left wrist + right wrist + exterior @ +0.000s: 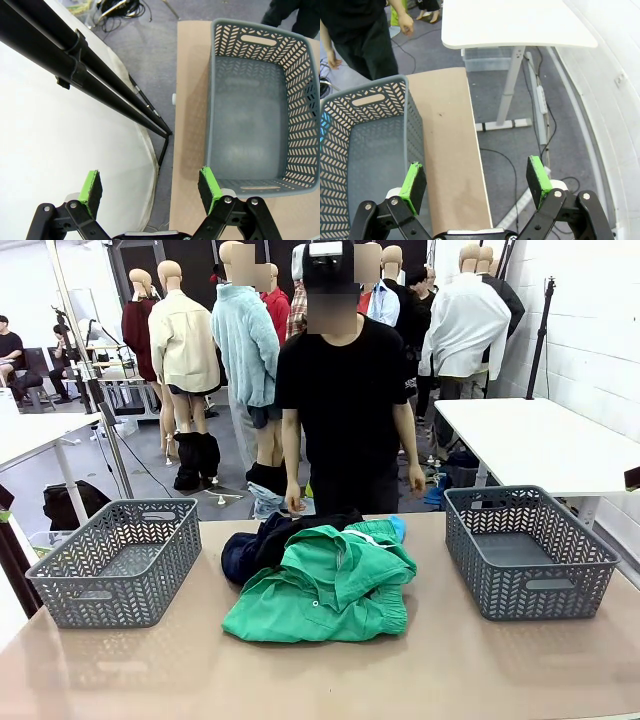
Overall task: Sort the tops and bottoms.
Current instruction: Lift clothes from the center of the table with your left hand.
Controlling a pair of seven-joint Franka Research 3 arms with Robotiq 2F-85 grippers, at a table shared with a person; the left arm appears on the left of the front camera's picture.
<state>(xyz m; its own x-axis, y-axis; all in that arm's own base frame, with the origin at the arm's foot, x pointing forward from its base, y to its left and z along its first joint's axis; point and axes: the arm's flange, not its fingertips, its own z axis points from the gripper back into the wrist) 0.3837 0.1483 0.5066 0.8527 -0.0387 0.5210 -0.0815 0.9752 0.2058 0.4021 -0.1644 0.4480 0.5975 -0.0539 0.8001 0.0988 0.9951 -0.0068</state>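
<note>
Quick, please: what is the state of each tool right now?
Left tool: open, holding nothing.
Right tool: open, holding nothing.

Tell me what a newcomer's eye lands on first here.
The emerald green garment heaped mid-table, lying over a dark navy garment. The left basket and the right basket, both grey and empty, flank the pile; a person in black stands behind it.

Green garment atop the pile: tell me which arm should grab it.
Left, narrowly. The left gripper and right gripper are both open and empty, each beside its own basket. The green garment lies slightly closer to the left basket than the right basket.
</note>
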